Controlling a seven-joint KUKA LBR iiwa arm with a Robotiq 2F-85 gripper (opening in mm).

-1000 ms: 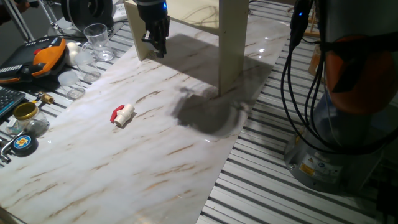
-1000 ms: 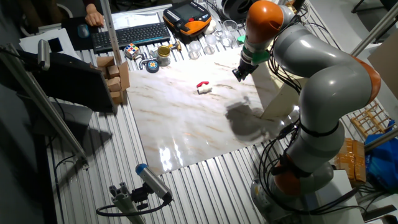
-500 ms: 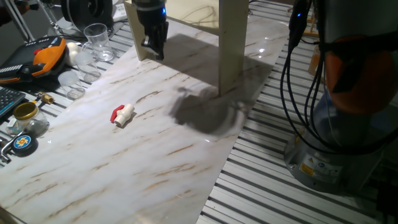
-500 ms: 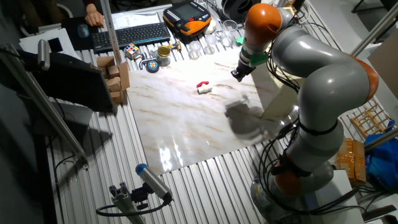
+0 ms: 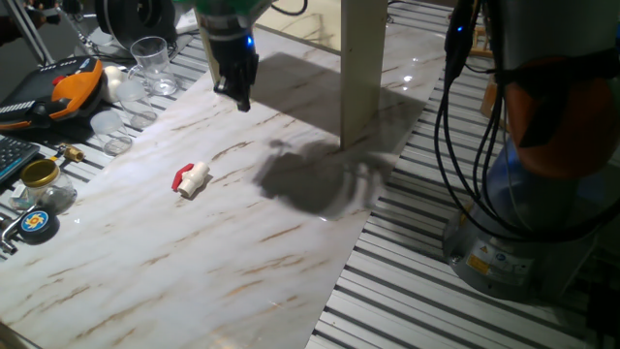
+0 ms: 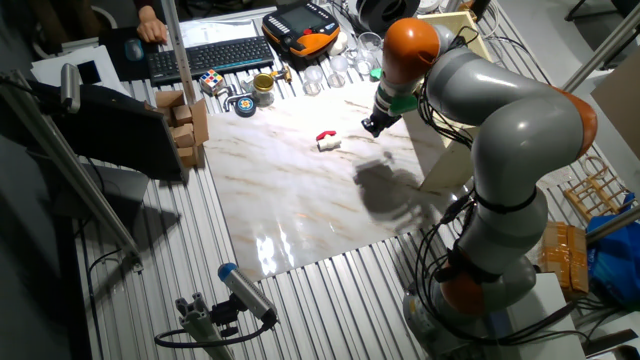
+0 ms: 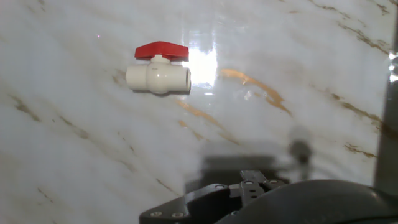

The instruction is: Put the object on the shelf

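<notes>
The object [image 5: 192,178] is a small white fitting with a red handle. It lies alone on the marble board, left of centre. It also shows in the other fixed view [image 6: 327,139] and at the upper left of the hand view [image 7: 158,70]. My gripper [image 5: 239,95] hangs above the board, to the right of and behind the object and well apart from it; its jaws look shut and empty. It also shows in the other fixed view [image 6: 368,127]. The shelf [image 5: 360,68] is a pale beige board on broad panel legs at the back of the marble board, right behind the gripper.
Clear glasses [image 5: 150,58], an orange device [image 5: 73,82] and a brass-lidded jar [image 5: 41,176] stand along the board's left edge. A keyboard [image 6: 205,55] and small boxes [image 6: 185,120] lie beyond. The arm's base and cables [image 5: 542,194] stand to the right.
My gripper has moved down, and only slightly sideways. The object has not moved.
</notes>
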